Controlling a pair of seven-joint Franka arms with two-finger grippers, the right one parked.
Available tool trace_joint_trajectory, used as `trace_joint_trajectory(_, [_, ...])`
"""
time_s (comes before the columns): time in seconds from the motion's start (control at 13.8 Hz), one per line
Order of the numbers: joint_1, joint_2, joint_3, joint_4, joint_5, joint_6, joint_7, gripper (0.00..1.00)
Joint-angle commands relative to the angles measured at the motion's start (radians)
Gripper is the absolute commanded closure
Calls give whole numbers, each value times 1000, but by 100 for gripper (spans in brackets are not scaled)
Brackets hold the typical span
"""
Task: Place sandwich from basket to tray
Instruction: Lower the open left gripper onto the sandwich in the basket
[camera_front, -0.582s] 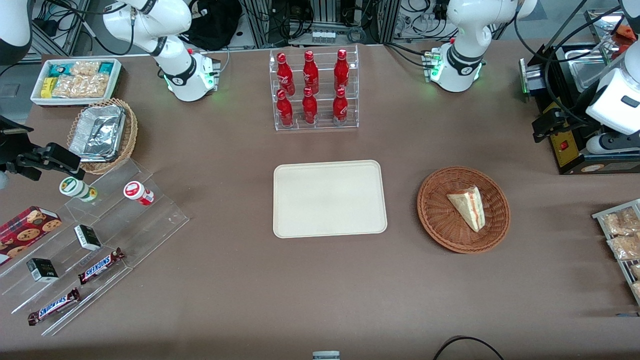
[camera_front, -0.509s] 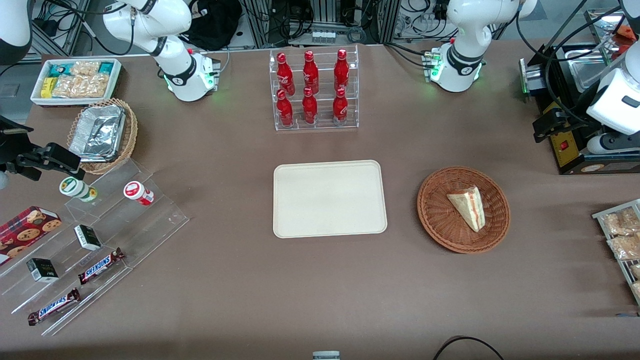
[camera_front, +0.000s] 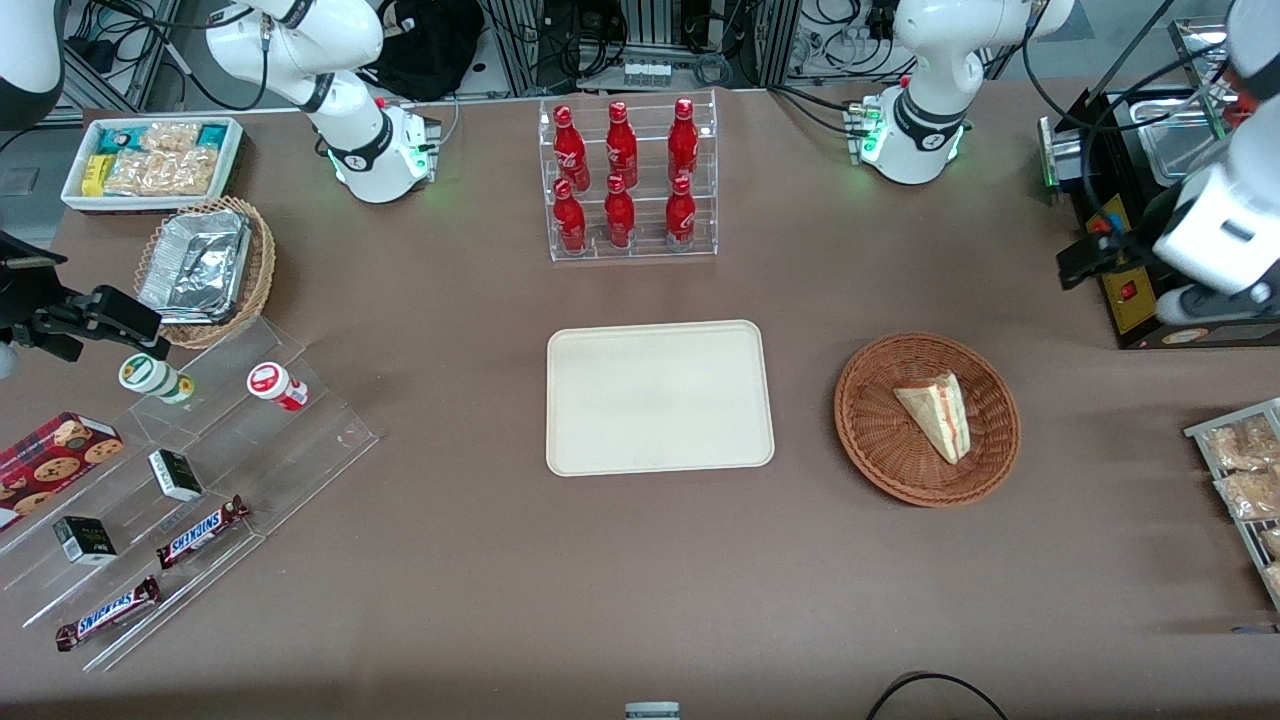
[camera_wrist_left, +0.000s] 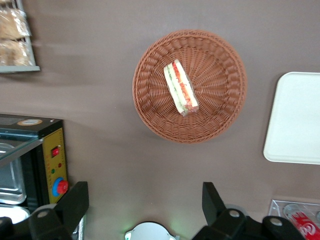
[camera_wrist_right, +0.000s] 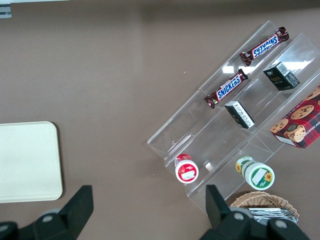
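Observation:
The sandwich (camera_front: 938, 414) is a pale triangular wedge with red and green filling. It lies in the round reddish-brown wicker basket (camera_front: 870, 440). In the left wrist view the sandwich (camera_wrist_left: 180, 88) and the basket (camera_wrist_left: 220, 115) show whole. The cream tray (camera_front: 658, 396) lies flat beside the basket, toward the parked arm's end, with nothing on it; its corner shows in the left wrist view (camera_wrist_left: 295, 120). My left gripper (camera_front: 1090, 255) hangs open and empty above the table, farther from the front camera than the basket and toward the working arm's end. Its fingers (camera_wrist_left: 75, 200) stand wide apart.
A black appliance (camera_front: 1140, 200) stands under the gripper's arm. A rack of snack packets (camera_front: 1240, 480) sits at the working arm's end. A clear rack of red bottles (camera_front: 625, 180) stands farther back than the tray. An acrylic stepped display (camera_front: 200, 480) fills the parked arm's end.
My left gripper and wrist have shifted a little toward the basket. The sandwich, basket and tray have not moved.

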Motion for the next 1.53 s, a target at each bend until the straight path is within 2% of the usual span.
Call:
trace_joint_trajectory(0.0, [9, -11, -10, -223, 12, 227, -13, 0])
trace_joint_trajectory(0.44, [9, -6, -16, -587, -8, 753, -275, 0])
trace_joint_trajectory(0.8, [4, 92, -42, -602, -8, 837, -418, 0])
trace_joint_trajectory(1.24, [1, 204, -44, -595, -8, 926, -448, 0])
trace_joint_trajectory(1.31, [1, 217, -44, -592, -8, 929, -448, 11])
trace_joint_trajectory(1.38, [1, 227, -44, -586, -8, 936, -448, 38])
trace_joint_trajectory(1.45, [0, 231, -44, -580, -8, 938, -451, 70])
